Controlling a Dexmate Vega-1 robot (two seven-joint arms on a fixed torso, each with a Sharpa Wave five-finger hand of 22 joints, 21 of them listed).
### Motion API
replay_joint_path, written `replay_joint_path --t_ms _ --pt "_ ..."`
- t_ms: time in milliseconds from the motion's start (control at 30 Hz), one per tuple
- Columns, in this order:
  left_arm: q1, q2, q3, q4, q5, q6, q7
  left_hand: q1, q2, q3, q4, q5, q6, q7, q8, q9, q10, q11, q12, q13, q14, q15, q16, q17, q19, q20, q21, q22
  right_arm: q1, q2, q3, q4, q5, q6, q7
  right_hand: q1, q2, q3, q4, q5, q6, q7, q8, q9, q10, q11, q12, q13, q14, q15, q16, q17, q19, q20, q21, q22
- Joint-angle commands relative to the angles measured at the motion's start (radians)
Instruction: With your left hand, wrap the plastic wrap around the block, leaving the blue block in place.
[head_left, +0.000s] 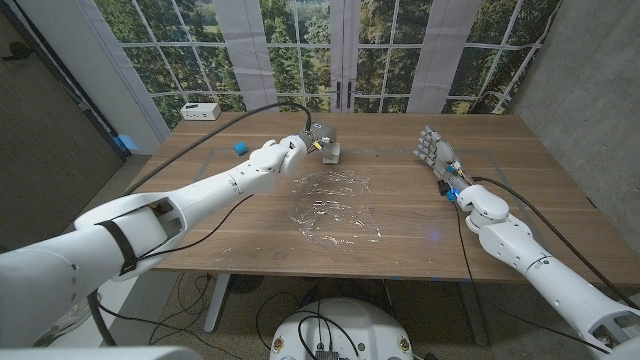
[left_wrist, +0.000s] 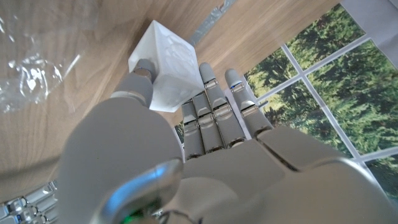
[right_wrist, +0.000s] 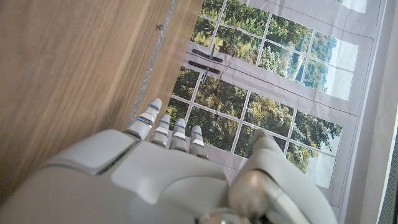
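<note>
Nearest the robot, the plastic wrap (head_left: 335, 210) is lying crumpled and glinting on the wooden table (head_left: 520, 215), spread loosely at about the centre of the head view and touching neither hand. Out at three o'clock from it, the right hand (head_left: 436, 152) is standing apart on its edge, fingers straight and together, gripping nothing; in the right wrist view those fingers (right_wrist: 163, 127) are reaching up along the bare wood toward the windows (right_wrist: 273, 93). Moving farther out, the left arm is stretching in from the seven o'clock corner, and the left hand (head_left: 312, 141) is sitting at the far edge of the wrap, at roughly twelve o'clock from it. The left wrist view is giving the best look: the thumb and fingers (left_wrist: 211, 106) are pinching a pale white block (left_wrist: 166, 62) between them (its corner is poking up clear of the hand), with a fringe of wrap lying on the wood beside it. Farther still, at ten o'clock, the blue block (head_left: 239, 147) is sitting alone, well apart from the left hand. At the far left corner, a small white box (head_left: 200, 110) is resting on the table.
</note>
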Motion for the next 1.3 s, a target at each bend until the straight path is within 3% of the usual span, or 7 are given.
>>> replay_joint_path --t_ms 33,500,767,867,1033,1300 --pt "0.048 0.061 -0.076 -0.13 -0.034 -0.003 0.005 0.119 0.132 0.01 0.016 0.004 0.153 -0.045 0.005 0.005 0.158 -0.139 0.007 0.067 -0.005 -0.087 -0.002 0.001 -0.006 0.0 0.011 0.003 -0.01 -0.01 -0.001 -0.037 -0.011 -0.011 -0.018 -0.001 0.004 -0.003 -0.003 -0.003 0.006 0.0 -0.002 0.005 0.006 0.003 -0.004 0.001 0.008 0.004 0.001 0.004 0.008 0.004 0.003 0.003" --pt "0.093 0.149 -0.158 -0.227 -0.092 -0.147 -0.026 0.12 0.132 0.009 0.021 0.002 0.149 -0.046 0.007 0.015 0.148 -0.14 0.016 0.083 -0.007 -0.086 -0.009 0.005 -0.011 -0.001 0.014 0.002 -0.035 -0.011 -0.01 -0.099 -0.035 -0.039 -0.076 0.0 0.005 -0.003 -0.005 -0.003 0.008 -0.004 -0.003 0.005 0.007 0.005 -0.005 0.001 0.008 0.005 0.0 0.004 0.006 0.003 0.001 0.003" --pt "0.103 0.203 -0.186 -0.251 -0.087 -0.294 -0.024 0.122 0.132 0.008 0.021 0.002 0.149 -0.046 0.009 0.019 0.146 -0.14 0.02 0.089 -0.009 -0.09 -0.01 0.007 -0.016 -0.003 0.014 0.001 -0.067 -0.008 -0.012 -0.152 -0.054 -0.051 -0.129 0.001 0.007 -0.002 -0.006 -0.003 0.009 -0.005 -0.003 0.005 0.006 0.005 -0.006 0.001 0.008 0.004 -0.001 0.004 0.006 0.004 0.001 0.003" --pt "0.114 0.212 -0.203 -0.267 -0.092 -0.325 -0.031 0.122 0.132 0.008 0.021 0.002 0.149 -0.048 0.009 0.021 0.145 -0.139 0.021 0.092 -0.008 -0.092 -0.011 0.008 -0.018 -0.003 0.014 0.001 -0.075 -0.005 -0.012 -0.165 -0.062 -0.051 -0.149 0.001 0.007 -0.002 -0.006 -0.003 0.008 -0.005 -0.003 0.005 0.007 0.007 -0.006 0.001 0.008 0.004 -0.001 0.004 0.006 0.004 0.001 0.003" --pt "0.102 0.223 -0.215 -0.247 -0.115 -0.448 -0.047 0.123 0.132 0.008 0.022 0.002 0.148 -0.048 0.01 0.024 0.145 -0.14 0.025 0.096 -0.008 -0.093 -0.012 0.009 -0.021 -0.002 0.014 0.001 -0.081 -0.01 -0.012 -0.187 -0.075 -0.065 -0.171 0.001 0.008 -0.002 -0.007 -0.003 0.009 -0.006 -0.003 0.005 0.008 0.009 -0.006 0.001 0.009 0.004 -0.001 0.003 0.007 0.004 0.001 0.003" --pt "0.114 0.226 -0.235 -0.253 -0.111 -0.523 -0.082 0.124 0.13 0.006 0.023 0.001 0.149 -0.052 0.013 0.028 0.143 -0.142 0.029 0.103 -0.009 -0.101 -0.014 0.012 -0.026 -0.004 0.015 0.001 -0.091 -0.013 -0.013 -0.22 -0.093 -0.08 -0.199 0.002 0.008 -0.002 -0.008 -0.003 0.01 -0.006 -0.003 0.005 0.009 0.011 -0.006 0.001 0.01 0.004 -0.002 0.003 0.008 0.004 0.001 0.003"
